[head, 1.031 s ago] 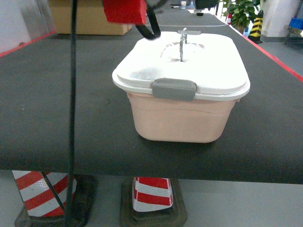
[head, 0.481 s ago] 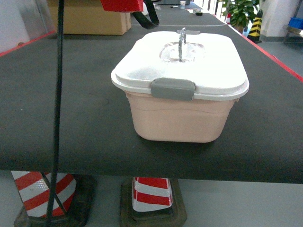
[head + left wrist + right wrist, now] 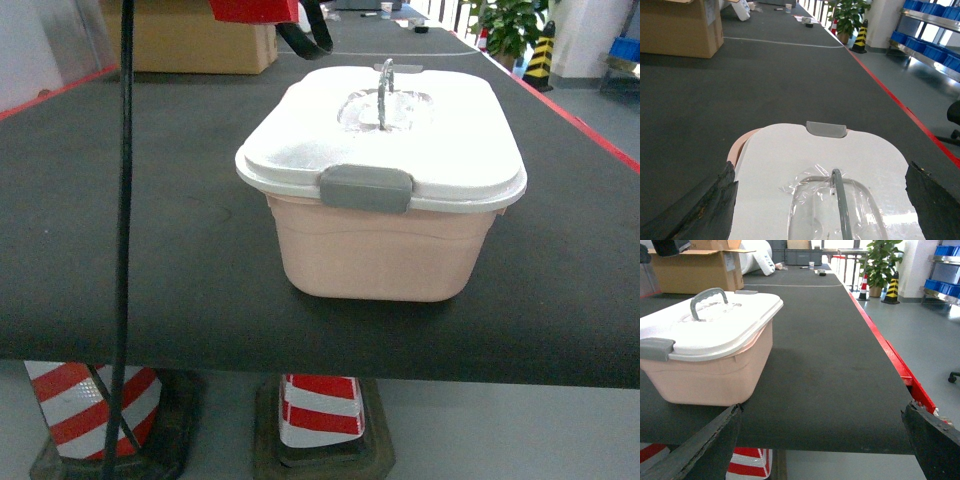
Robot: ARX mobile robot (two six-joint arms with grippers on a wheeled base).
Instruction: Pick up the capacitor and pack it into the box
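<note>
The box point(image 3: 380, 250) is a pale pink tub standing on the black table point(image 3: 150, 260) with its white lid point(image 3: 440, 140) closed, the grey front latch point(image 3: 366, 187) down and the grey handle point(image 3: 384, 92) upright. No capacitor is in view. My left gripper point(image 3: 820, 170) hovers open above the lid point(image 3: 790, 165), one finger on each side and nothing between them; the head view shows only a red part and a black curved piece of its arm at the top edge. Right of the box point(image 3: 705, 375), my right gripper point(image 3: 822, 410) is open and empty over the table's front edge.
A brown cardboard carton point(image 3: 190, 40) stands at the back left of the table. A black cable point(image 3: 125, 200) hangs down the left of the head view. Striped cones point(image 3: 320, 410) sit below the table. A red strip point(image 3: 895, 365) marks its right edge.
In the head view the left arm has risen and drawn back toward the top edge, and the hanging cable has shifted left. The box has not moved.
</note>
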